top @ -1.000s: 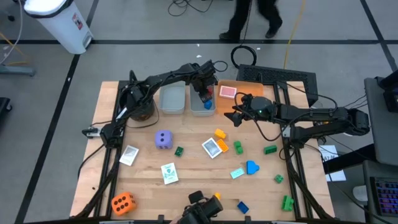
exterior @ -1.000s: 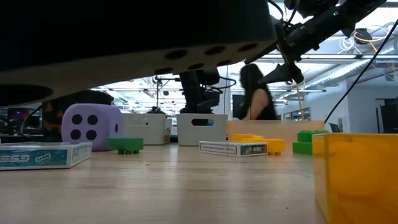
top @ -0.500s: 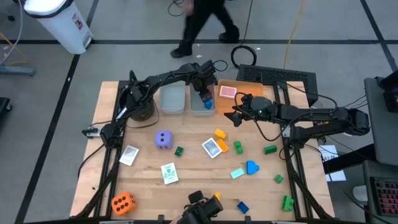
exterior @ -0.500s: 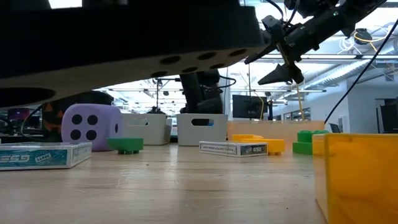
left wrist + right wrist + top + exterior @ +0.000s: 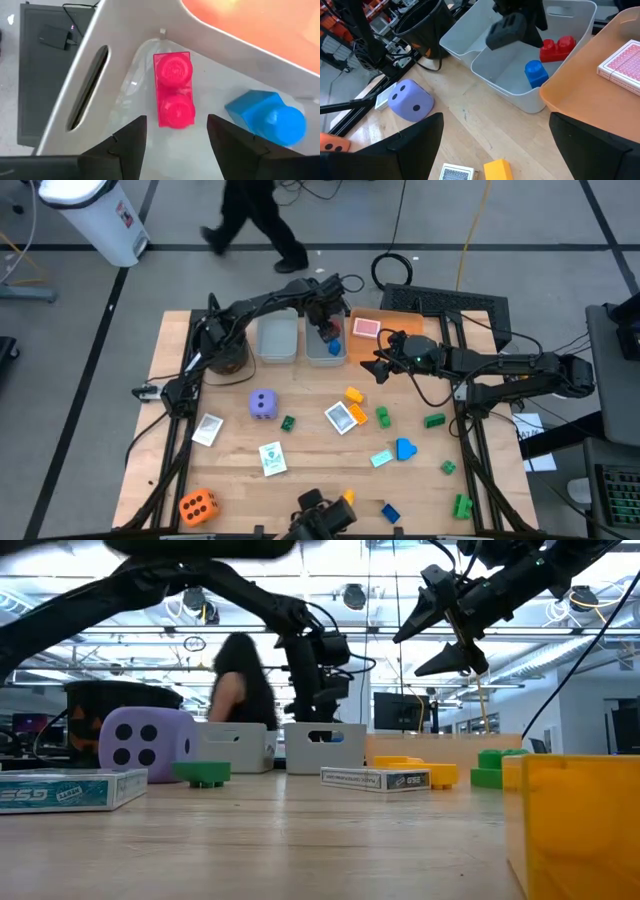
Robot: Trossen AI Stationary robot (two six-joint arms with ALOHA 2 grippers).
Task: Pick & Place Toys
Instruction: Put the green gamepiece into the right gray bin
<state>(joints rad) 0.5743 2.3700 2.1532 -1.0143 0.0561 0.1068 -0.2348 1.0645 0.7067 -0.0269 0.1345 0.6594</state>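
Left gripper (image 5: pixel 328 332) sits over the grey plastic bin (image 5: pixel 326 350) at 12 o'clock, fingers spread, nothing pinched. Small red two-stud plastic brick (image 5: pixel 173 90) lies on the bin floor between them, small blue plastic brick (image 5: pixel 268 119) beside it. Right gripper (image 5: pixel 381 364) hangs above the table at 1 o'clock, spread wide, empty. Purple dotted die (image 5: pixel 262 404) sits near centre.

An open lab: taped grey floor (image 5: pixel 520 240), monitors (image 5: pixel 398 711), ceiling ducts (image 5: pixel 520 640).
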